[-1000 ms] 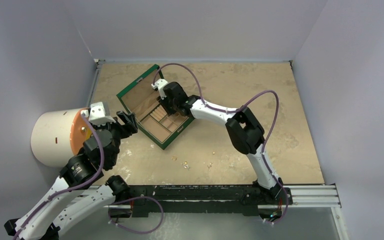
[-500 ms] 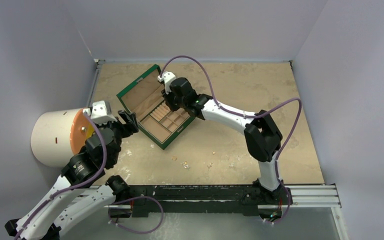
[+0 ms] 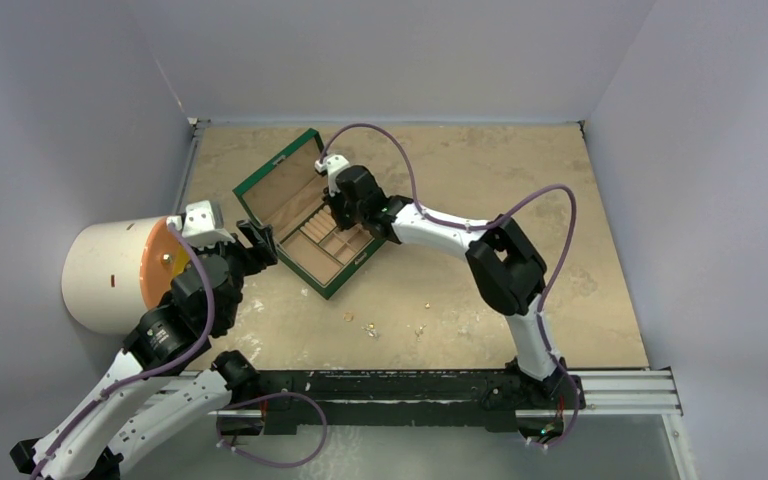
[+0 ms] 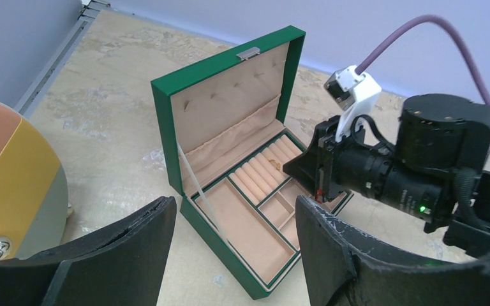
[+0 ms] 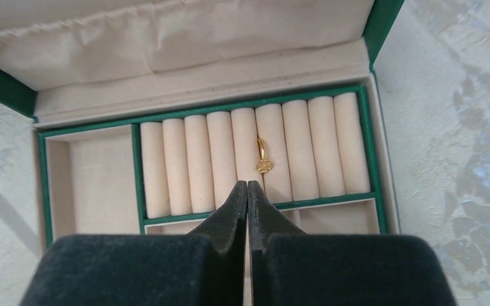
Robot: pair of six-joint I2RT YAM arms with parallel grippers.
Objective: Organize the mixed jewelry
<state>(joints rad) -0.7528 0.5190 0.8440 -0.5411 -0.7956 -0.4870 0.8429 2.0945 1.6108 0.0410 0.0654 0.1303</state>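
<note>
The green box (image 3: 335, 284) lies open, its tan lid raised at the back. A gold ring (image 5: 263, 156) with a small clover head is stuck between two of the tan rolls (image 5: 217, 159). My right gripper (image 5: 247, 183) hovers just in front of that ring, shut and empty, over the box (image 5: 365, 127); from above it (image 3: 338, 208) is over the box's right half. More of the mixed jewelry (image 3: 370, 328) lies loose on the table in front of the box, with other pieces (image 3: 420, 328) to the right. My left gripper (image 4: 235, 207) stays open and empty, left of the box (image 4: 217, 255).
A large white cylinder with an orange and yellow end (image 3: 110, 275) stands at the left wall, next to my left arm. Purple cables (image 3: 540, 190) loop above my right arm. Grey walls close the table at the back and on both sides.
My right gripper has shut from half open and shifted slightly over the box. The gold ring stays in the rolls, free of the fingers. My left arm has not moved.
</note>
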